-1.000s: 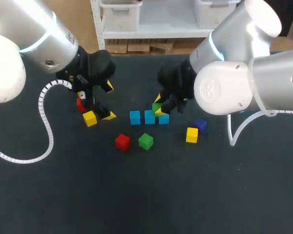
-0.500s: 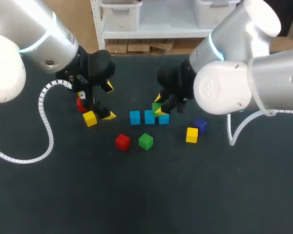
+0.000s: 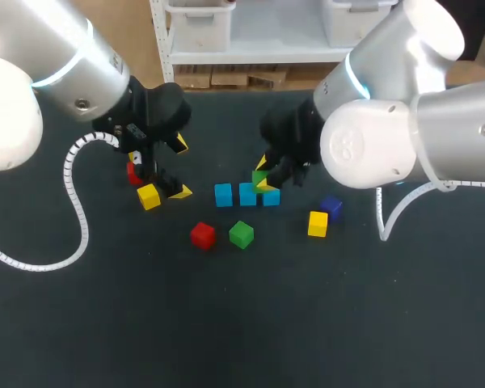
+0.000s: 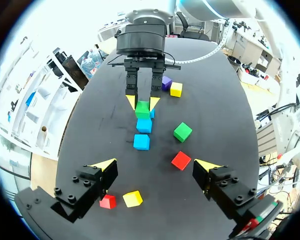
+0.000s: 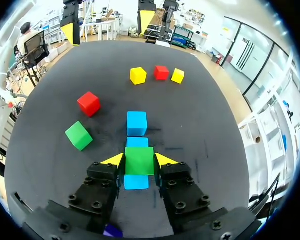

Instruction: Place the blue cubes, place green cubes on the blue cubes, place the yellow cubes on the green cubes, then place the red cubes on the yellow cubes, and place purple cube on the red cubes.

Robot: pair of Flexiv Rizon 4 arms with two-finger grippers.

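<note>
right wrist view: right fingers clamped on a green cube, sitting over the seam of two cubes in the blue cube row, mid-worktop. left fingers spread wide above a yellow cube and a red cube.

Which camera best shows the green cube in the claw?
Right wrist view: the green cube sits close up, gripped in the right claw. The left wrist view shows it far off; the head view, only a sliver beside the arm.
</note>
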